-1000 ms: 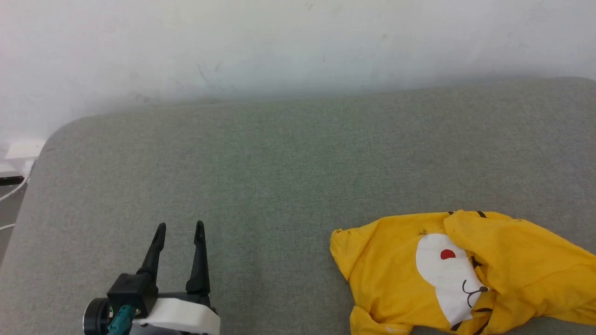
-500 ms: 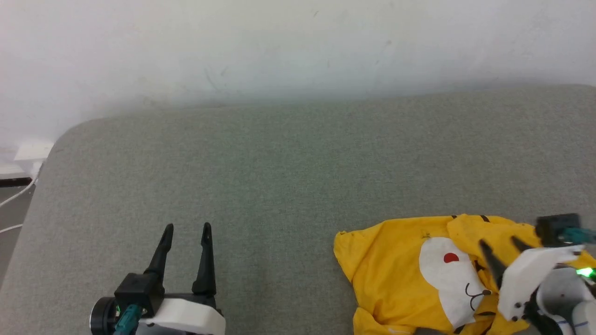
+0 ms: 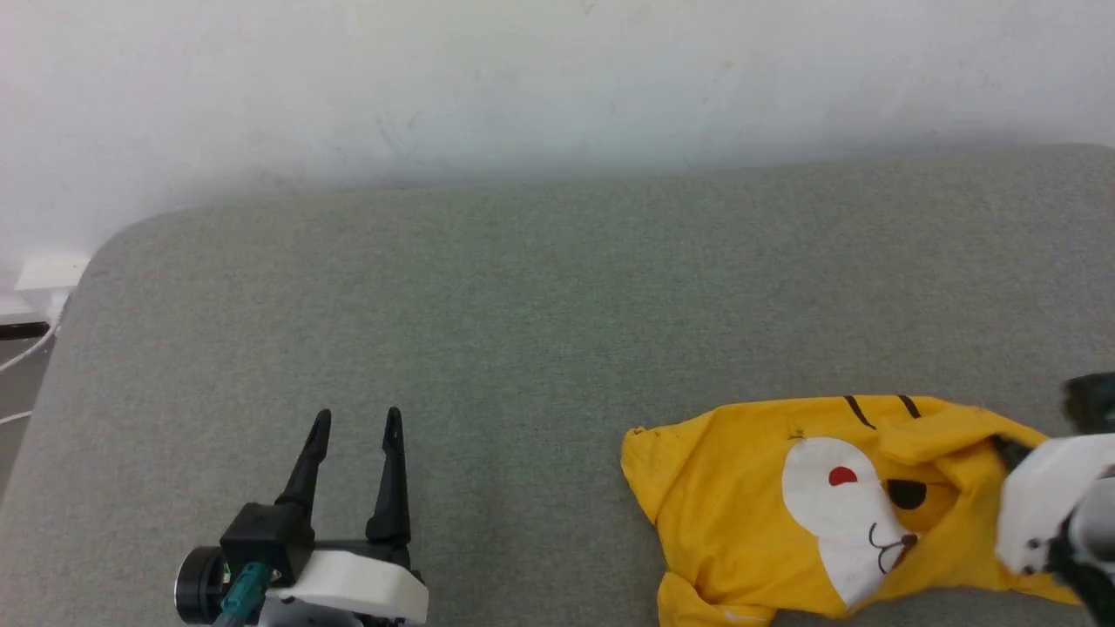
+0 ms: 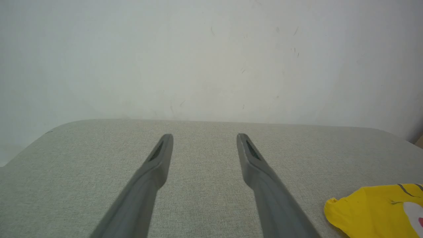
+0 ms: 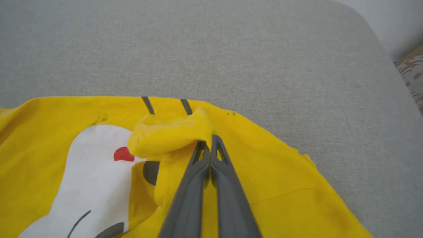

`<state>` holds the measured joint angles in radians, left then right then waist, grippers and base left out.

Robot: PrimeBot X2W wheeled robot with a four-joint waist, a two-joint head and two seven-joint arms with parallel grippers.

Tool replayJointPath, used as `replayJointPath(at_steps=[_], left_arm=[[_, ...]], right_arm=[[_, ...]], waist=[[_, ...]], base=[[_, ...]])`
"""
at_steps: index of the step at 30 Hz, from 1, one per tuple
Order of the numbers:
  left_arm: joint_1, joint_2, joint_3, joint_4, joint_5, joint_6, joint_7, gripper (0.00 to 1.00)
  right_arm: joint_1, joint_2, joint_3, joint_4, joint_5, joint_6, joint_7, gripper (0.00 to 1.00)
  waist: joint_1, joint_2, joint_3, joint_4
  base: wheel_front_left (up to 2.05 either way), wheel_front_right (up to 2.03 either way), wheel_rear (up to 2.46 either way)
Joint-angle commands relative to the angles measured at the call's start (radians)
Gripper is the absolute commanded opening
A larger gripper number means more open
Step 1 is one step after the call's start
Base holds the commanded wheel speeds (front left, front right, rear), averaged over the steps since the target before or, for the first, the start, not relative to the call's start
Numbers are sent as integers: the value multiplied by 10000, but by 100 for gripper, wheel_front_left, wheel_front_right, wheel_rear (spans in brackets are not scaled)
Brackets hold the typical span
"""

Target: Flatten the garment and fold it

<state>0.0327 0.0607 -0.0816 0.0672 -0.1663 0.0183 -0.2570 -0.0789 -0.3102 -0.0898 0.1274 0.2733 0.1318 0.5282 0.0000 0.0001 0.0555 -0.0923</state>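
The garment (image 3: 740, 488) is a bright yellow T-shirt lying crumpled at the near right of the grey padded surface (image 3: 540, 305), its white patch, red dot and black marks facing up. My right gripper (image 5: 208, 140) is shut on a raised fold of the garment (image 5: 284, 185) near its far edge. In the head view the right gripper (image 3: 1003, 449) comes in from the right edge, its tips sunk in the cloth. My left gripper (image 3: 357, 420) stands open at the lower left, well apart from the shirt. The left wrist view shows the left gripper (image 4: 205, 137) with nothing between its fingers and a corner of the garment (image 4: 373, 208).
A white wall (image 3: 523, 78) runs behind the surface. Off the surface's rounded left corner lie a white box (image 3: 39, 274) and cables. A patterned object (image 5: 411, 72) sits beyond the right edge. Bare grey fabric stretches between the left gripper and the shirt.
My right gripper came in from the right, closed on a fold of the garment and drew it rightward, uncovering a black dot. The left gripper stayed put; the camera shifted slightly.
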Motion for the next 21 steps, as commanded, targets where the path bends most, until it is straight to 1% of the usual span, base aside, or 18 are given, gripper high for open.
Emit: replayJointPath(at_steps=[1, 4, 7, 10, 12, 13, 14, 15, 16, 18, 21], left_arm=[[-104, -28, 8, 0, 85, -29, -47, 100], [-158, -40, -3, 21, 95, -44, -47, 100], [-178, -55, -47, 39, 85, -33, -47, 100], [-177, -66, -82, 81, 56, -39, -47, 100], [-166, -72, -111, 96, 51, -39, -47, 100], [-171, -74, -115, 100, 50, -34, -47, 100], [-182, -76, -113, 97, 53, -28, -47, 100], [-196, -78, -115, 97, 62, -26, -47, 100], [-215, -80, -116, 100, 72, -22, -47, 100], [-256, -82, -123, 110, 89, -29, -47, 100], [-280, -85, -112, 115, 114, -28, -47, 100]], right_arm=[[-144, 82, -207, -71, -73, -11, -120, 0], [-126, 429, -1820, -133, -332, -11, -679, 0], [48, 903, -3776, 120, -574, -11, -1162, 0], [283, 1350, -5366, 856, -811, -11, -1475, 0], [418, 1577, -6029, 1521, -973, -11, -1645, 0], [417, 1699, -6255, 1856, -996, -11, -1782, 17], [397, 1799, -6399, 2188, -1015, -11, -1948, 39], [354, 1879, -6482, 2506, -1014, -11, -2132, 84], [278, 1948, -6536, 2787, -966, -11, -2365, 100], [146, 1975, -6566, 3124, -1002, -11, -3103, 100], [-87, 1970, -6661, 3201, -1047, -11, -4594, 100]], waist=[[0, -1, 47, -103], [0, -1, 47, -227], [0, -1, 23, -340], [0, -1, 3, -440], [0, -1, 10, -503], [0, -1, 29, -541], [0, -1, 46, -582], [0, -1, 72, -617], [0, -1, 91, -646], [0, -1, 121, -687], [0, -1, 127, -746]], base=[[0, 0, 0], [0, 0, 0], [0, 0, 0], [0, 0, 0], [0, 0, 0], [0, 0, 0], [0, 0, 0], [0, 0, 0], [0, 0, 0], [0, 0, 0], [0, 0, 0]])
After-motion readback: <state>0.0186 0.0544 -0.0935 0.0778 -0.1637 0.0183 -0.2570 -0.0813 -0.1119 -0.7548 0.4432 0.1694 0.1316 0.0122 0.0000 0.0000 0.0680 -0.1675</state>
